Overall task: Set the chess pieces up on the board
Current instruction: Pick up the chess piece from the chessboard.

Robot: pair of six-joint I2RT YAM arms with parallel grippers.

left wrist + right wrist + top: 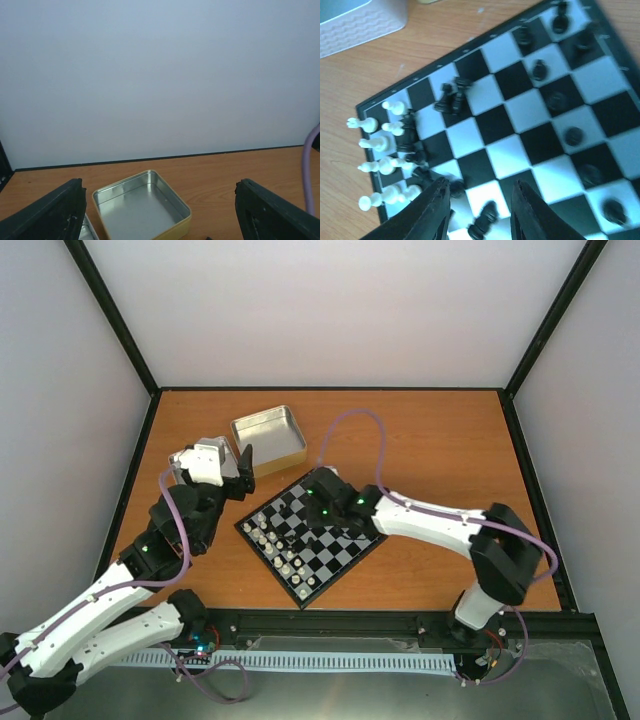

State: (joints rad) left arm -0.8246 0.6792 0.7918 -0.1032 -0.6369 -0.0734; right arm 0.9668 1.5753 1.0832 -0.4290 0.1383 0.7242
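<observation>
The board (335, 550) carries chess pieces (272, 543), the white ones along its left edge. Beyond the board, the silver tin (142, 207) lies empty. The left gripper (159, 210), left of the board, gapes wide and holds nothing. The right gripper (480, 200) hovers half-open over the board, gripping nothing.

I see a shiny, smooth metal tin (137, 207), a smooth wood-grain table (225, 170) and a chessboard (515, 112) with shiny pale squares.
</observation>
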